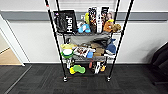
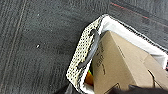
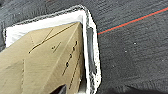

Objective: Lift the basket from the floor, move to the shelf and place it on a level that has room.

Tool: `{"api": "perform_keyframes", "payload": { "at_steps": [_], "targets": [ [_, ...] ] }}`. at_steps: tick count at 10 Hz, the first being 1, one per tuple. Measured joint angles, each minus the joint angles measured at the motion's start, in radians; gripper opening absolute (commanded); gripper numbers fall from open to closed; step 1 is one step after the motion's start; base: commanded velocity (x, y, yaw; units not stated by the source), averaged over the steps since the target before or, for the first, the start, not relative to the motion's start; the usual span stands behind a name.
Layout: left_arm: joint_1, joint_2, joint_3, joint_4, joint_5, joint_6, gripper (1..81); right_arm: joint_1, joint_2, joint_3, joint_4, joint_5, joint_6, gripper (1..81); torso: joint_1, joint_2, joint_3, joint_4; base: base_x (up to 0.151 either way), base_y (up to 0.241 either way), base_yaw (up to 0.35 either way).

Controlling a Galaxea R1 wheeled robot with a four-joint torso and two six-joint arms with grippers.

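Note:
The cream-white woven basket (image 2: 80, 53) with a dark handle (image 2: 91, 47) shows close under my left wrist, above the dark carpet floor (image 2: 37, 45). A brown cardboard box (image 2: 117, 67) stands tilted inside it. The right wrist view shows the basket's other end (image 3: 93, 75), its handle (image 3: 90, 50) and the same box (image 3: 45, 62). Dark parts of my left gripper (image 2: 100, 91) and right gripper (image 3: 97, 91) flank each end; their grip cannot be made out. In the head view the black wire shelf (image 1: 86, 37) stands ahead against the wall. Its levels in sight are crowded with goods.
A red line (image 3: 135, 21) crosses the carpet near the basket. Left of the shelf a doorway opens onto tan wooden flooring (image 1: 7, 56). A dark chair (image 1: 160, 60) stands at the right. Dark carpet (image 1: 82, 86) lies between me and the shelf's wheels.

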Motion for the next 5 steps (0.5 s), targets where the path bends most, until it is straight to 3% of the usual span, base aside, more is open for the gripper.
{"api": "perform_keyframes", "payload": {
  "at_steps": [3,5],
  "targets": [
    [0.0,0.002,-0.009,-0.001,0.002,0.0,81.1,0.029,0.0,-0.001,0.0,-0.04,0.001,81.1,0.062,-0.099,-0.001,-0.001,0.0,0.0,0.0],
    [-0.008,0.005,-0.011,-0.002,0.004,0.0,81.1,0.034,-0.001,-0.002,0.004,-0.041,0.003,81.1,0.093,-0.148,-0.033,-0.004,0.0,0.0,0.0]
  ]
}}
